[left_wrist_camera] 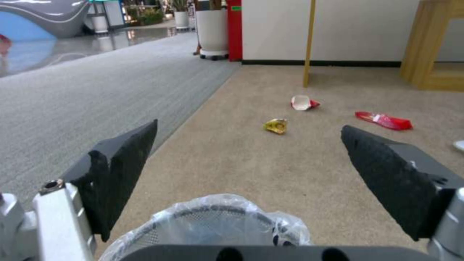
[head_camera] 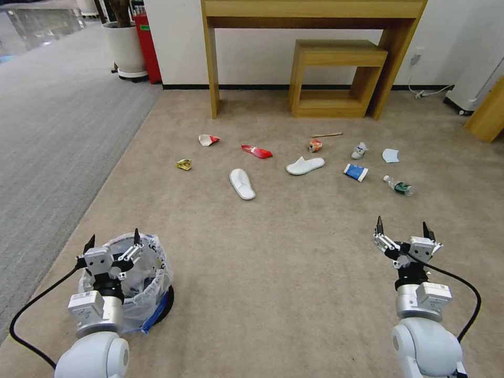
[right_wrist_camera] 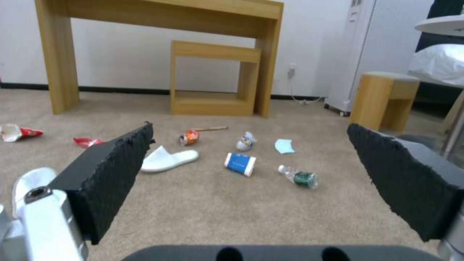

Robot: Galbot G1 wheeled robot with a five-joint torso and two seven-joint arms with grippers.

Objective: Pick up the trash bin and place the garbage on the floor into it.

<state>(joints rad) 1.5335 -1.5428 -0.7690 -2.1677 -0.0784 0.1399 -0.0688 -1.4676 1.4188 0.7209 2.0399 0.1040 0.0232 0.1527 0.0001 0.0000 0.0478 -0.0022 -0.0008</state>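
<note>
The trash bin, lined with a crinkled clear bag, stands on the carpet at the near left; its rim lies just below my open left gripper, which hovers over it. My right gripper hangs open and empty at the near right. The garbage lies farther ahead: two white slippers, a red wrapper, a yellow wrapper, a crumpled cup, an orange can, a wooden stick, a blue-and-white carton, a clear bottle and pale blue paper.
A tall wooden table with a low wooden stool under it stands against the far wall. A white planter and red box stand at the far left, where grey carpet begins. A wooden block sits at the right.
</note>
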